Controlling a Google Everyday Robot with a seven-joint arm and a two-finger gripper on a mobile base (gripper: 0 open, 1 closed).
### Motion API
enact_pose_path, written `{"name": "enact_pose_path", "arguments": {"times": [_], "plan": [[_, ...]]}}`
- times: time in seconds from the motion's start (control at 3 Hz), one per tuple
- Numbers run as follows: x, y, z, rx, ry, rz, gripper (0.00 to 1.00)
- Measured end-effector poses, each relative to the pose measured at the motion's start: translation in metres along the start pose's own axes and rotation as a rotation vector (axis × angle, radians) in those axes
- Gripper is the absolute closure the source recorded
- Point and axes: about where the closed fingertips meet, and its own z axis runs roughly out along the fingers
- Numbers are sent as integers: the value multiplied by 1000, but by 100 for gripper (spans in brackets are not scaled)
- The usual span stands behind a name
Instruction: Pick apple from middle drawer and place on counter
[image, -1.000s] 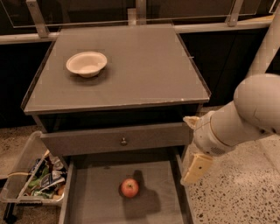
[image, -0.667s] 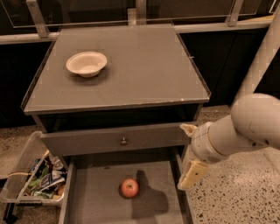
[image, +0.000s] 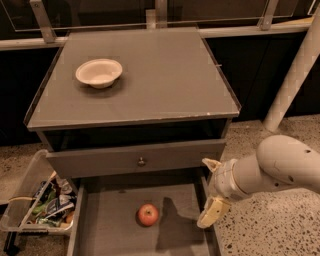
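Observation:
The red apple (image: 148, 214) lies on the dark floor of the open middle drawer (image: 107, 222), near its centre. My gripper (image: 209, 189) hangs at the drawer's right wall, to the right of the apple and a little above it, not touching it. Its two pale fingers (image: 212, 213) stand apart, open and empty. The grey counter (image: 150, 75) is the cabinet top above the drawers.
A white bowl (image: 99, 72) sits on the counter's left part. A shut drawer front with a round knob (image: 141, 161) is above the open drawer. A clear bin of packets (image: 42, 205) stands on the floor at the left. A white pole (image: 295, 75) rises at the right.
My arm and gripper have moved down and left, closer to the open drawer's right wall. The apple and bowl have not moved.

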Motion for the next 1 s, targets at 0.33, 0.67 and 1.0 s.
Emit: {"name": "enact_pose_path", "arguments": {"times": [0.33,0.67,1.0], "plan": [[0,0,0,0,0,0,0],[2,2,23,-19,-30,-1,0],[3,3,60,-30,-92,-18,0]]}}
